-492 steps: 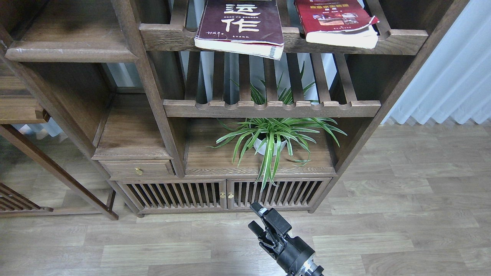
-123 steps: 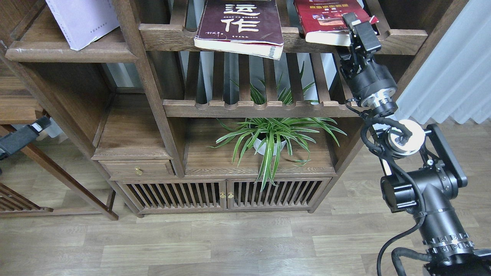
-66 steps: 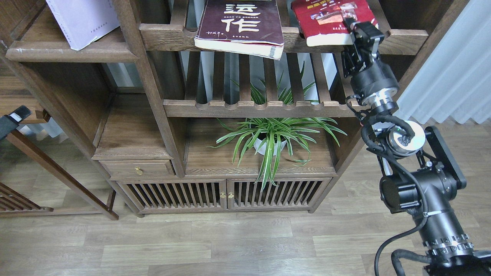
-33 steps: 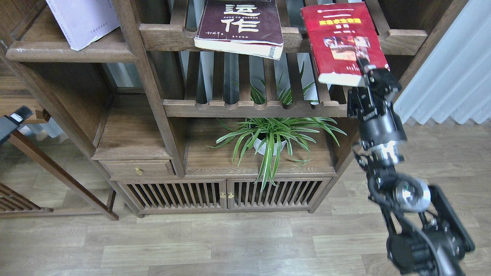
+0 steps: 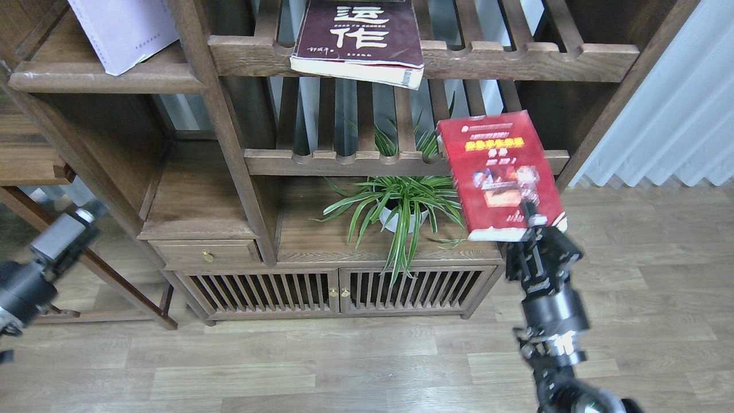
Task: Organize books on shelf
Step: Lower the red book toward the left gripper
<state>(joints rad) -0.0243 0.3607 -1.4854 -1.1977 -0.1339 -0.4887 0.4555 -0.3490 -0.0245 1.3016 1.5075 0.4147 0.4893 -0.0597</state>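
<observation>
My right gripper (image 5: pixel 532 225) is shut on the lower edge of the red book with small photos (image 5: pixel 496 172) and holds it in the air in front of the middle slatted shelf, cover facing me. The dark maroon book with white characters (image 5: pixel 361 34) lies on the top slatted shelf and overhangs its front rail. The pale lavender-white book (image 5: pixel 123 28) stands tilted on the solid dark-brown shelf (image 5: pixel 109 79) at the top left. My left gripper (image 5: pixel 69 230) is low at the left edge, blurred, well below that shelf.
A spider plant in a white pot (image 5: pixel 401 209) stands on the lower board under the held book. Slatted shelves (image 5: pixel 401 162), a small drawer (image 5: pixel 206 252) and slatted cabinet doors (image 5: pixel 332 292) fill the middle. A white curtain (image 5: pixel 676 103) hangs at the right.
The red book has come off the top slatted shelf and moved down and toward me in my right gripper. My left arm has come further into view at the lower left.
</observation>
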